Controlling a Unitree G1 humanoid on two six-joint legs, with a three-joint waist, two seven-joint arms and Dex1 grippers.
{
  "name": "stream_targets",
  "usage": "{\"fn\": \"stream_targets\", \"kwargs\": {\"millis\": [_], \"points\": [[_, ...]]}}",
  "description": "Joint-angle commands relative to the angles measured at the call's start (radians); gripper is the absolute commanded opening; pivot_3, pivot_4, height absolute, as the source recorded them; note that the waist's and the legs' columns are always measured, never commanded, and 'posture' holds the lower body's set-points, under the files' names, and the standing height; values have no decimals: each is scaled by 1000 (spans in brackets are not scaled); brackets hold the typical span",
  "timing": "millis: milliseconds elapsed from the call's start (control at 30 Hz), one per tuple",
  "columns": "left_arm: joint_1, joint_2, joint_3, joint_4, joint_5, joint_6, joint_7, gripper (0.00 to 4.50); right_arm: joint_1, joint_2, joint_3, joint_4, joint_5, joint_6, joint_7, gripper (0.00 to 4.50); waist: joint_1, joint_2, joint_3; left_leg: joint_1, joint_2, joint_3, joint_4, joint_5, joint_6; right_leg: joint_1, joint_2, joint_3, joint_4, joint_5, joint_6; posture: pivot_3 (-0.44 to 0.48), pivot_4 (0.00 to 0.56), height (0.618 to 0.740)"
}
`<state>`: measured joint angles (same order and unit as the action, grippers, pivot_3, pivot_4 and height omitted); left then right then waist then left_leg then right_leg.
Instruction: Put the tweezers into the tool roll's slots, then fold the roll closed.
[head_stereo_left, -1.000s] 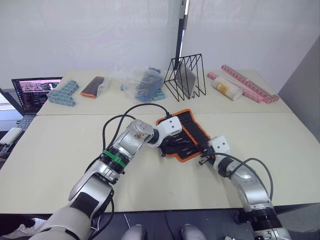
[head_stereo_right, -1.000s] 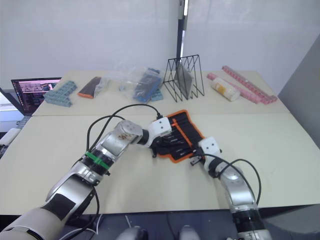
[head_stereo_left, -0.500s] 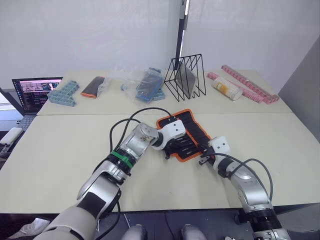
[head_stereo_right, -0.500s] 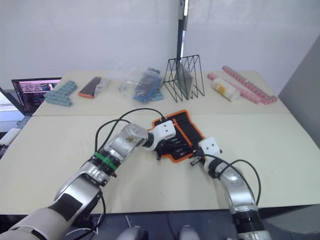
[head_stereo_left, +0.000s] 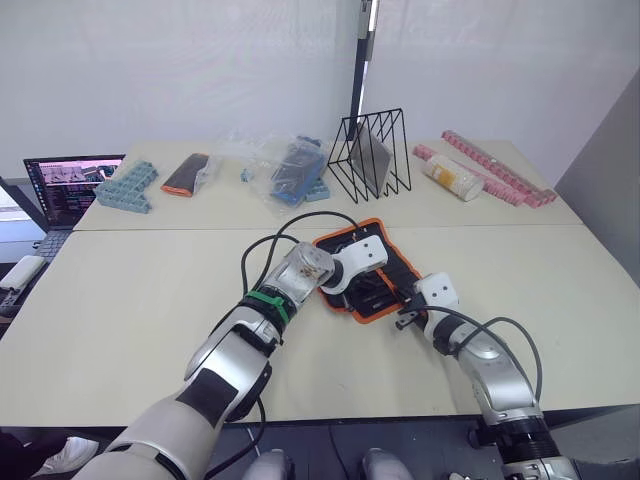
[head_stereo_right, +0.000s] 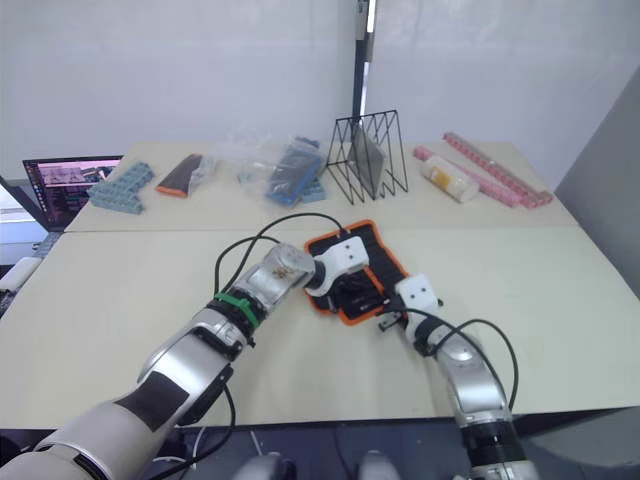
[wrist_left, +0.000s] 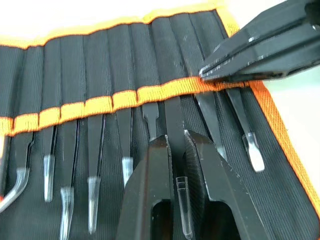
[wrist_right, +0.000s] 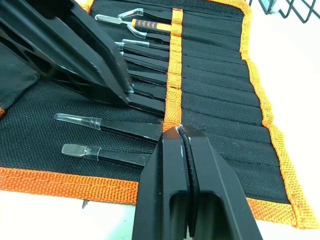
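A: Where is the tool roll (head_stereo_left: 368, 268) now?

B: Spread flat on the worktop (head_stereo_left: 120, 300), just in front of the black wire rack (head_stereo_left: 371, 152). The tweezers (wrist_left: 150, 122) sit side by side in the slots (wrist_left: 107, 55) under the roll's orange stripe (wrist_left: 150, 92), their capped tips sticking out.

A: What has changed in the last second?

B: The left arm has swung across the roll, away from its left part and toward the right arm's end. The left claw (wrist_left: 176, 145) is now over the pair next to the right claw (wrist_right: 181, 136).

A: How are the claws set?

B: The left claw is narrowed around one pair of tweezers, its fingers on either side of the shaft just short of the stripe. The right claw is pinched tight on the stripe at the roll's near edge. It looks to be pinning the fabric down.

A: What does that mean for the job?

B: I'd say loading is nearly done. That pair seems to need pushing deeper into its slot. Folding hasn't begun, since the roll lies fully open.
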<state>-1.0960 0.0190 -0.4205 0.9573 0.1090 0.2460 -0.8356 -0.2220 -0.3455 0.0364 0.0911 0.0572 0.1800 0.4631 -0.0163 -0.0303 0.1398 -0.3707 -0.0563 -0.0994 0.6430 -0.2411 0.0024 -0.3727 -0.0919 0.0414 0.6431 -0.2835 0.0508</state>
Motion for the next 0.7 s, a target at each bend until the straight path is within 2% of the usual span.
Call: {"fn": "stream_targets", "kwargs": {"millis": [33, 300, 500, 567, 700], "points": [[-52, -39, 27, 71, 18, -75, 35, 13, 35, 14, 50, 41, -23, 66, 5, 0, -2, 0, 0, 0, 0, 0, 0, 0, 0, 0, 0, 0, 0, 0, 0, 0, 150, 740], [-106, -82, 69, 200, 40, -150, 99, 13, 39, 15, 46, 31, -25, 75, 2, 0, -1, 0, 0, 0, 0, 0, 0, 0, 0, 0, 0, 0, 1, 0, 0, 0, 150, 740], [-111, -92, 100, 219, 49, -171, 111, 13, 36, 14, 46, 29, -25, 81, 3, 0, 0, 0, 0, 0, -1, 0, 0, 0, 0, 0, 0, 0, 2, 0, 1, 0, 150, 740], [-105, -87, 115, 209, 42, -158, 112, 937, 34, 15, 48, 32, -25, 81, 5, 0, 0, 0, 0, 0, -1, 0, 1, 0, 0, 0, 0, 0, 2, 0, 1, 0, 150, 740], [-84, -41, 142, 147, 26, -126, 67, 2145, 22, 13, 50, 41, -25, 79, 11, 0, -4, 0, 0, 0, -1, 0, 1, 0, 0, 0, 0, 0, 2, 0, 1, 0, 150, 740]]}}
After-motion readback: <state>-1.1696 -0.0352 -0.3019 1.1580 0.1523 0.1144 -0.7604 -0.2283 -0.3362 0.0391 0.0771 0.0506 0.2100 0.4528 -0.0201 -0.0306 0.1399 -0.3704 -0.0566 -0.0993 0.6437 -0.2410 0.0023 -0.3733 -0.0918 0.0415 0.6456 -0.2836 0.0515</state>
